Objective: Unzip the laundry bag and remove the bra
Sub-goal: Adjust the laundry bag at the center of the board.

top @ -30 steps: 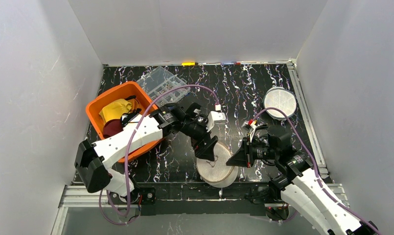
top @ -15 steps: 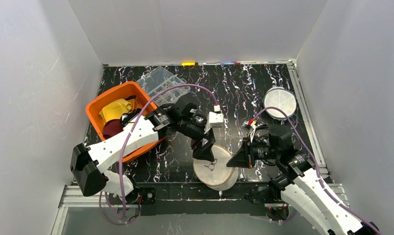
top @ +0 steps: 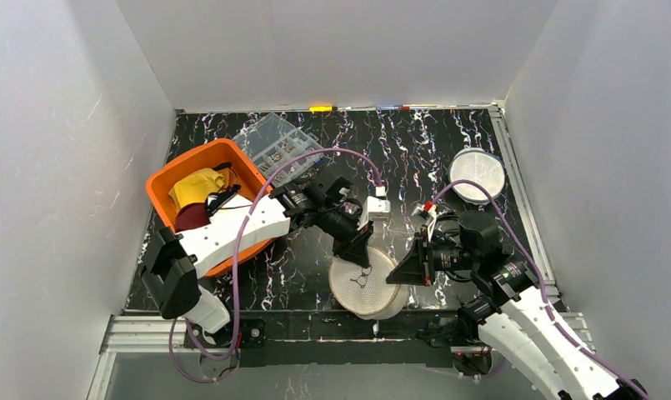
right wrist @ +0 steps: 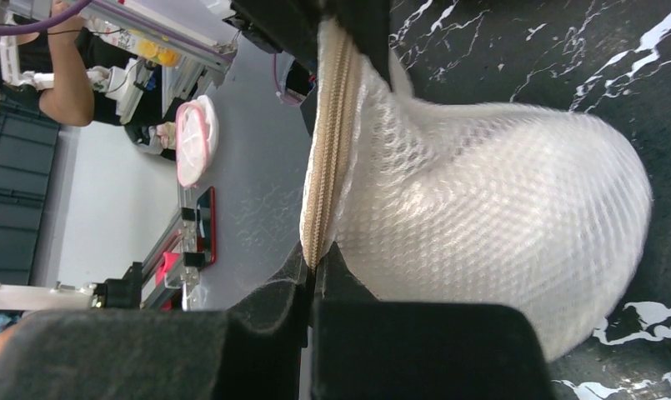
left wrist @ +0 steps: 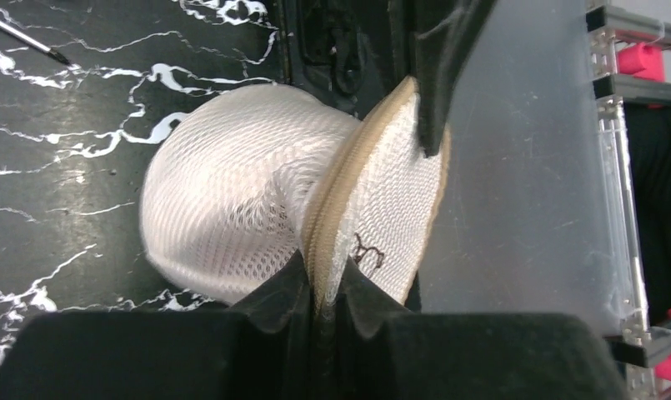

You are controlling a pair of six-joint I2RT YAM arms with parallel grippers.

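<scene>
While the laundry bag (top: 367, 287) is held up above the near edge of the table (top: 448, 142), between the two arms, both pincers are biting on its zip band (left wrist: 348, 179). The left gripper (top: 361, 260) is clamping the band at the bag's far rim. The right gripper (top: 397, 277) is pinching it flat at the right rim, jaws together on the tape. The band is running edge-up between the two pinches, which are sitting close together on it. I cannot tell where the slider is, and the mesh is hiding the bra. I judge that the left pincer will be holding the band while the right is letting go.

Farther back, an orange bin (top: 158, 185) is sitting at the left, a clear box (top: 277, 137) just behind it, and a second mesh disc (top: 477, 173) is lying far right.

A second ago the left jaws were standing wide over the bag. Now they are closing on the band, and the bag is staying in about the same place.
</scene>
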